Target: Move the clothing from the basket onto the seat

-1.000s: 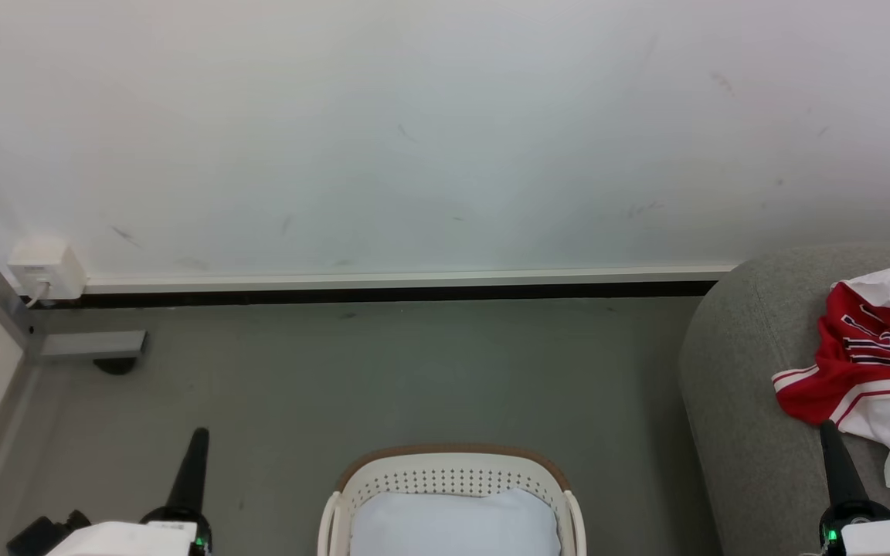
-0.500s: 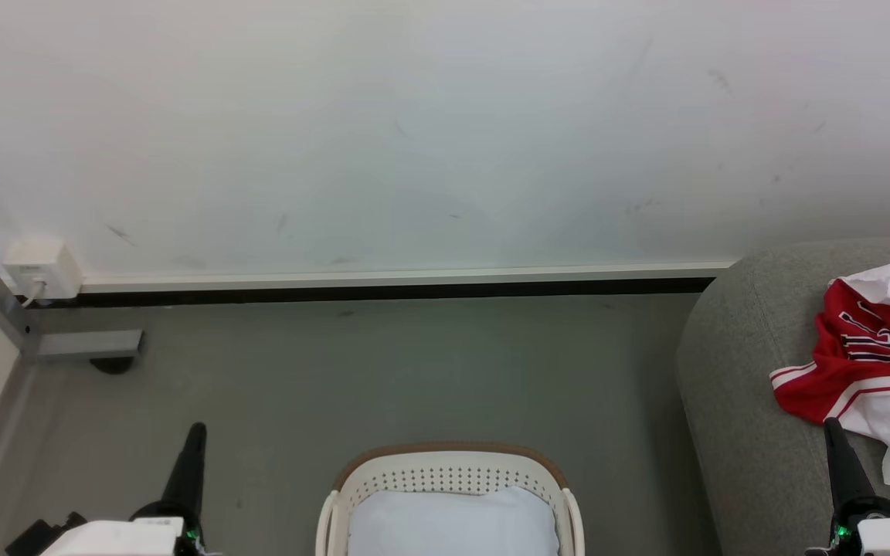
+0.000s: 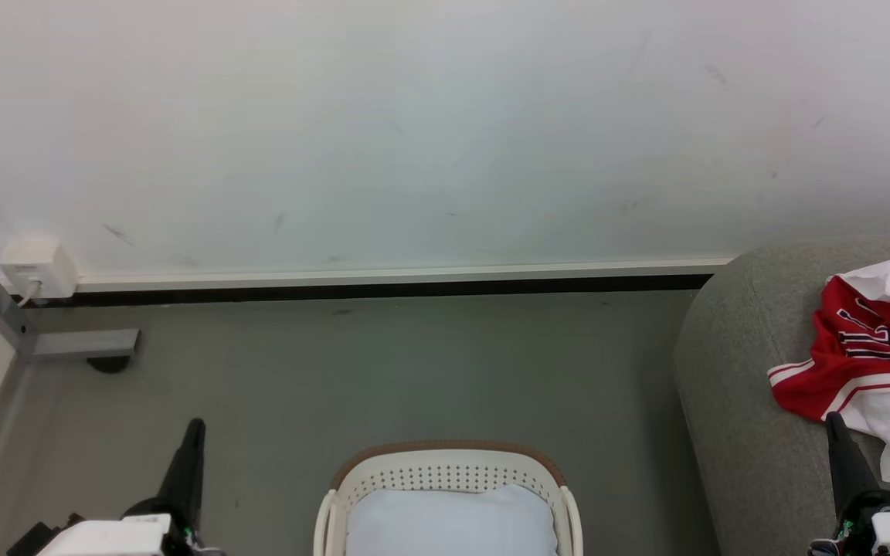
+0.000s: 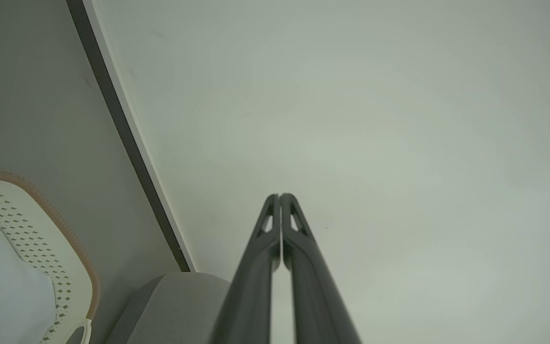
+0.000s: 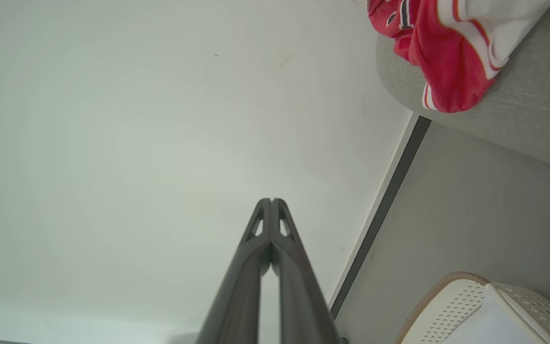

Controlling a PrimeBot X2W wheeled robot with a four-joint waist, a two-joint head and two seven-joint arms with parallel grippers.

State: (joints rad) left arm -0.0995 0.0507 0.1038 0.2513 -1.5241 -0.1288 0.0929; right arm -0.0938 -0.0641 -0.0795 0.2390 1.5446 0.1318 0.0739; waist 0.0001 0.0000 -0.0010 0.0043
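As the clothing [image 3: 854,363] is heaped on the seat [image 3: 731,401], the right gripper [image 3: 836,423] is shown nearer than the left gripper [image 3: 196,426]; both are closed, empty.

There is one basket [image 3: 449,448], at the bottom centre of the head view, and it has one pale base. One seat [image 3: 746,371] takes up the right edge. One heap of clothing [image 3: 854,363] lies on it. A single numbered jersey can be made out, with another red fold at the far right edge, but it cannot be told whether that fold is a second garment. Two grippers appear, the left gripper [image 3: 196,425] at the lower left and the right gripper [image 3: 833,418] at the lower right. Each has two dark fingers, four in all. At the left edge there is one white wall box [image 3: 35,266] and, below it, one grey metal bar [image 3: 86,342]. One dark skirting strip [image 3: 383,292] crosses the middle.
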